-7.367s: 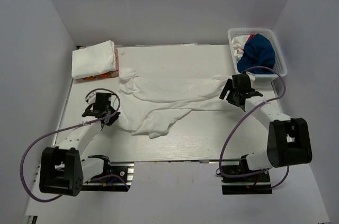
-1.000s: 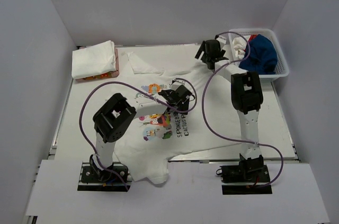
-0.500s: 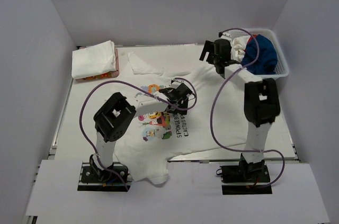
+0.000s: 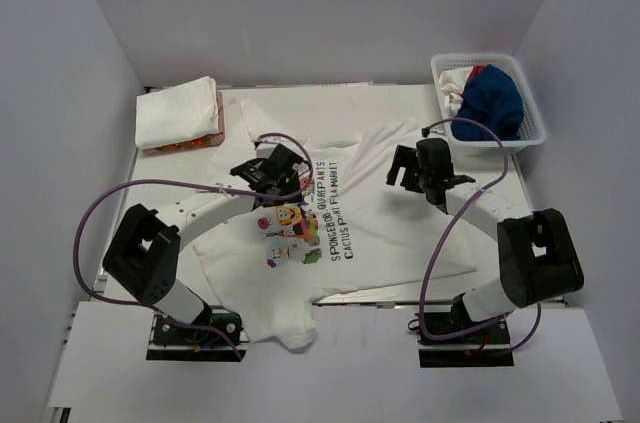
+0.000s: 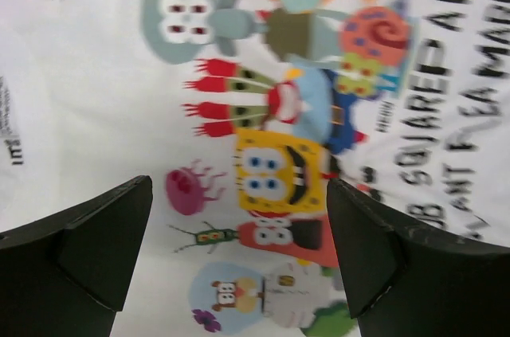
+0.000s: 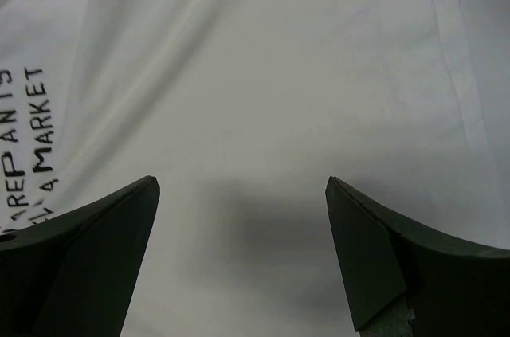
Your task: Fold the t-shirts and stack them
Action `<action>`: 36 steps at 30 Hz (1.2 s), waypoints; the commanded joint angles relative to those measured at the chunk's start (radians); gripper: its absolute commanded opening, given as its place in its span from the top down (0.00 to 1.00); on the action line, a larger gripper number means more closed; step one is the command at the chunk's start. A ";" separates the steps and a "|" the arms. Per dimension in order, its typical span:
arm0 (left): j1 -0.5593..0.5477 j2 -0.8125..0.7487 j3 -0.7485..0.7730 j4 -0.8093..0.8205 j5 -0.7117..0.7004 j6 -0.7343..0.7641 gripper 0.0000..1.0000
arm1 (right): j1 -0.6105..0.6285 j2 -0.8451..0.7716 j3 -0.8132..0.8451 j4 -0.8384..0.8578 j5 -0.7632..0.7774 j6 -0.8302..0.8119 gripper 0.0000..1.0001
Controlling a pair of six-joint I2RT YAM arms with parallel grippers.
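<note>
**Item: t-shirt folding, one shirt in hand**

- **Left gripper** [image 4: 271, 171]: held released, jaws spread wide, nothing gripped. It is poised low over the cloth. In the left wrist view the cartoon print [image 5: 275, 154] is seen directly beneath and between the fingers.
- **Right gripper** [image 4: 416, 167]: likewise released, jaws apart and empty. Plain white cloth is seen beneath it, and the end of the lettering lies off to its left side.
- **White printed t-shirt** [image 4: 390, 233]: laid face up on the table [image 4: 380, 103], under both grippers and spanning the gap between them. It is spread out but not flat: creases are noted under the right gripper, and a sleeve is draped over the near table edge.
- **Folded white shirt** [image 4: 177, 111]: set down at the far corner, well apart from the left gripper, on its outer side.
- **Basket** [image 4: 478, 57]: placed beyond the right gripper. A blue garment [image 4: 490, 103] and a white garment [image 4: 452, 83] are held in it, both unfolded.

**Progress, as judged:** one shirt is counted as folded. The printed shirt is spread but no fold is made in it yet. At least two garments are left to be taken from the basket. The task is estimated at well under half done.
</note>
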 commanded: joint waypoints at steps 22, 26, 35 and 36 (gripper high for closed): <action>0.359 0.601 0.385 0.051 0.130 0.082 0.00 | -0.055 0.327 0.239 -0.119 0.091 0.060 0.09; 0.388 0.719 0.624 0.025 0.165 0.149 0.00 | -0.078 0.456 0.403 -0.144 0.104 0.037 0.09; 0.397 0.882 1.101 -0.062 0.228 0.373 0.00 | -0.098 0.582 0.716 -0.196 0.096 -0.076 0.09; 0.397 0.859 1.102 -0.062 0.237 0.373 0.00 | -0.093 0.562 0.721 -0.197 0.098 -0.101 0.09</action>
